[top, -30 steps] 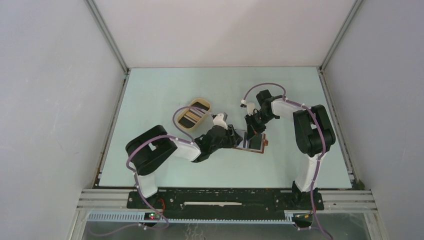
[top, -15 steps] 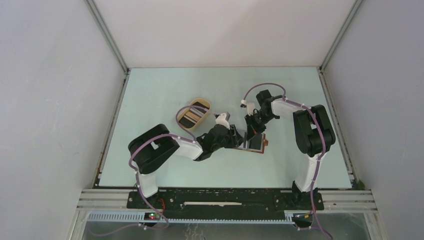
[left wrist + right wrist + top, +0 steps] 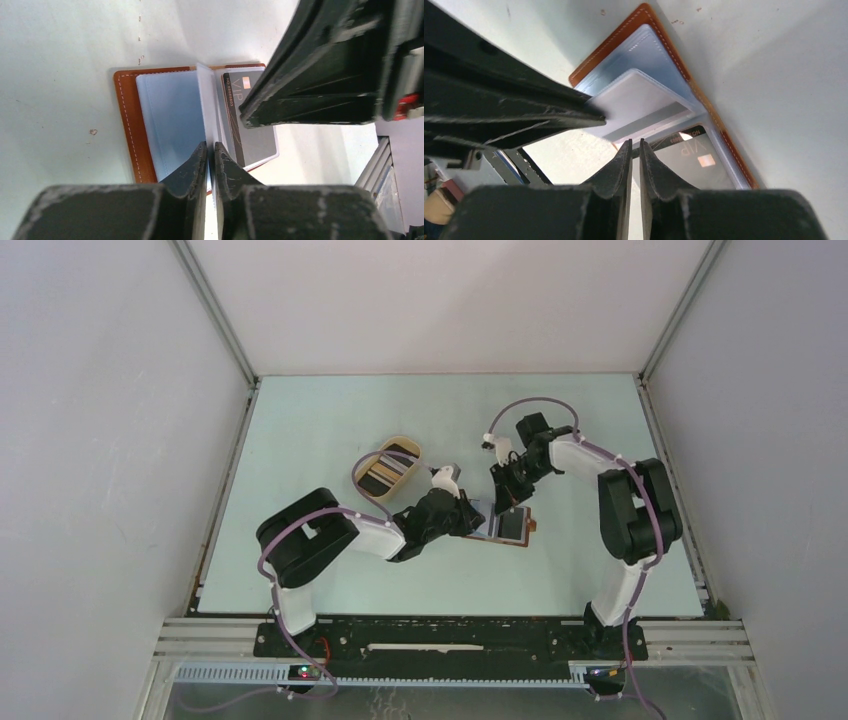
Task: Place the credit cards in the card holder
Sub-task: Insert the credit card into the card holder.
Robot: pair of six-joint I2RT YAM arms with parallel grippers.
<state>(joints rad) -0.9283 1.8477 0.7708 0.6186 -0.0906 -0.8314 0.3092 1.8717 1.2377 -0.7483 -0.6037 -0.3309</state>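
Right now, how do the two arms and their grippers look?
The left arm and right arm have black joints, white shells and a looping purple cable each. The left gripper and right gripper are black, with two tapered, scuffed fingers.

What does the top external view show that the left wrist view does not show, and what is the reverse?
Only top external: the tray holding cards, apart from the card holder. Only left wrist: the lettering on the VIP card inside the holder, and the left gripper shut on a clear leaf. Both: the open holder on the table, with the right gripper over it.
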